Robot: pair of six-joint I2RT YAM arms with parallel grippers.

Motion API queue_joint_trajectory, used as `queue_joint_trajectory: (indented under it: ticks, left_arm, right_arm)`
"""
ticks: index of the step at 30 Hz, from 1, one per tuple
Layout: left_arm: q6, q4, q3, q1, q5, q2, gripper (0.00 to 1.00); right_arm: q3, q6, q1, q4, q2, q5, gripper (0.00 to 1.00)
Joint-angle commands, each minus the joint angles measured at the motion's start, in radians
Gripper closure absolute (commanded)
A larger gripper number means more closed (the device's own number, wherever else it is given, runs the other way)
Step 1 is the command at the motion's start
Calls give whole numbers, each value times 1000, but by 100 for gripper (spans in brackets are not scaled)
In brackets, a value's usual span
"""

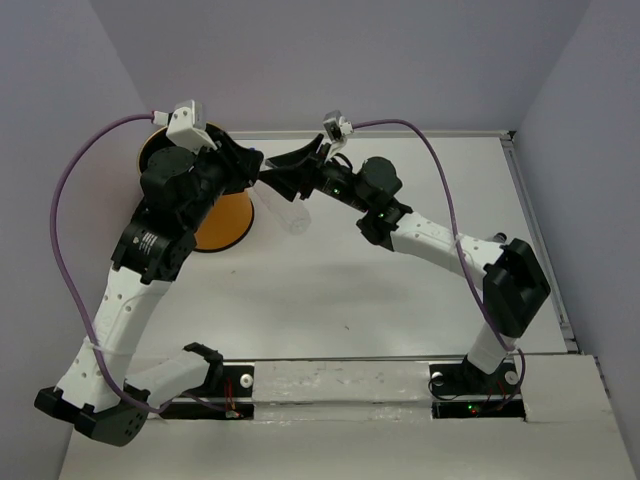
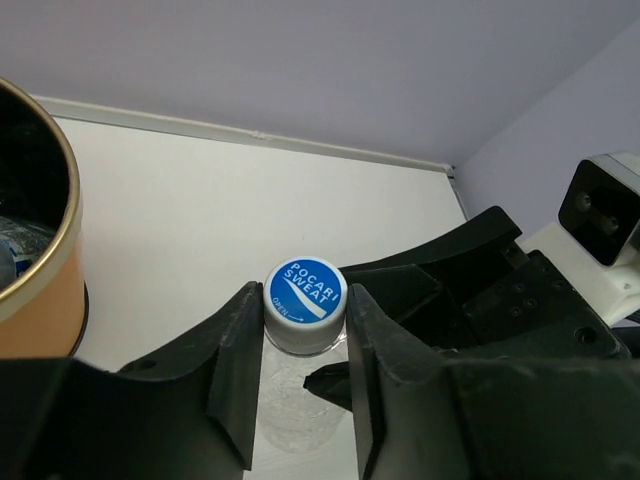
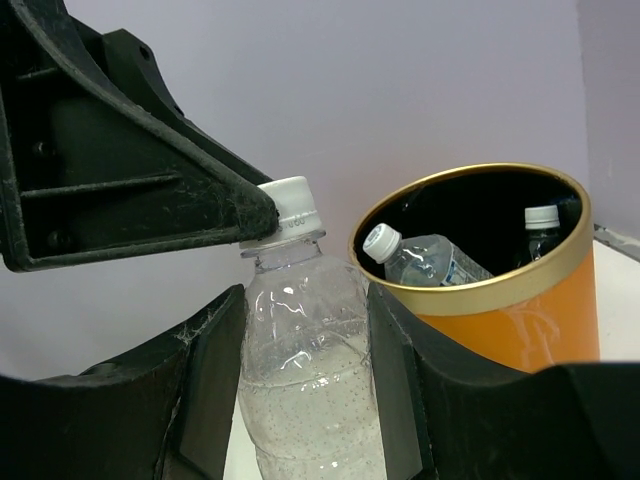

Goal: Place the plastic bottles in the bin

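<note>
Clear plastic bottle (image 3: 300, 390) sits just beside the orange bin (image 3: 520, 300), right gripper (image 3: 305, 310) clamped on its body, left gripper (image 2: 303, 318) pinching its cap (image 2: 305, 290); two more bottles (image 3: 430, 262) lie inside the bin.

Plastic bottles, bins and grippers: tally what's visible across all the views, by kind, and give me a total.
Plastic bottles: 3, the held bottle, plus a white-capped bottle and a second bottle visible inside the bin
Bin: 1
Grippers: 2, left gripper and right gripper
Total: 6
</note>
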State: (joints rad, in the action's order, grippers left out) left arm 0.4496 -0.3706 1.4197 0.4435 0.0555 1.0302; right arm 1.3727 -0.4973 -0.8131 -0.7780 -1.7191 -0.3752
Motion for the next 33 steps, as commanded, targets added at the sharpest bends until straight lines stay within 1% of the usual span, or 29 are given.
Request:
queue_joint_trajectory:
  ticks: [1, 2, 3, 5, 6, 7, 9, 10, 11, 13, 14, 16, 17, 19, 21, 23, 25, 27, 28, 29, 30, 31, 32, 33]
  left_arm:
    - [-22, 50, 13, 4, 20, 2, 67]
    - [-23, 47, 16, 3, 17, 7, 71]
    - [-25, 47, 18, 3, 17, 11, 80]
    - [-25, 48, 15, 4, 18, 16, 90]
    - [-28, 53, 13, 4, 24, 14, 99]
    - [-29, 58, 13, 4, 29, 14, 100]
    - [-32, 65, 15, 3, 49, 10, 100]
    - [-37, 74, 19, 4, 61, 8, 100]
    - [-41, 76, 24, 3, 72, 10, 100]
    - [-48, 81, 39, -11, 98, 24, 100]
    - [-48, 82, 63, -18, 101, 30, 100]
    - [-48, 88, 91, -46, 102, 45, 100]
    - [-49, 93, 105, -55, 102, 53, 100]
    - [-45, 108, 154, -86, 103, 67, 100]
    - [-28, 117, 199, -159, 87, 99, 100]
    - [-26, 121, 247, -193, 98, 114, 100]
    - [-26, 119, 284, -224, 135, 131, 100]
    - [-23, 121, 340, -264, 190, 142, 100]
    - [-25, 122, 360, -273, 223, 158, 100]
    - [-32, 122, 404, -287, 260, 171, 100]
    - [-37, 125, 422, -296, 335, 182, 100]
    - [-41, 131, 436, -305, 368, 203, 100]
    - [-48, 145, 443, -315, 400, 212, 100]
    - [-51, 169, 446, -331, 461, 229, 100]
  right_arm:
    - [-11, 25, -8, -29, 58, 12, 92]
    - [-14, 25, -8, -30, 59, 12, 92]
    - [-17, 28, -8, -33, 64, 12, 92]
    - [-29, 31, -8, -35, 72, 15, 92]
    - [-38, 32, -8, -37, 82, 16, 90]
    - [-43, 32, -8, -37, 87, 15, 85]
    - [-52, 22, -8, -35, 95, 3, 65]
    - [-52, 17, -8, -30, 101, -13, 43]
    - [-54, 13, -8, -23, 107, -28, 31]
    - [-61, 6, -8, 11, 121, -65, 13]
    - [-82, 6, -8, 20, 143, -71, 9]
    - [-115, 16, -8, 48, 176, -73, 4]
    - [-132, 19, -8, 62, 194, -65, 3]
    - [-188, 37, -8, 101, 254, -36, 3]
    - [-251, 48, -8, 138, 314, -16, 2]
    - [-297, 62, -8, 163, 357, -1, 2]
    - [-366, 85, -8, 213, 426, 56, 3]
    - [-388, 101, 2, 250, 469, 109, 2]
    - [-394, 109, 2, 276, 487, 174, 2]
    - [-397, 138, 2, 290, 515, 188, 2]
    - [-393, 163, 2, 315, 524, 223, 2]
    - [-389, 173, 2, 377, 535, 325, 1]
    - [-389, 178, 14, 396, 546, 350, 1]
    - [-399, 192, 14, 417, 570, 367, 1]
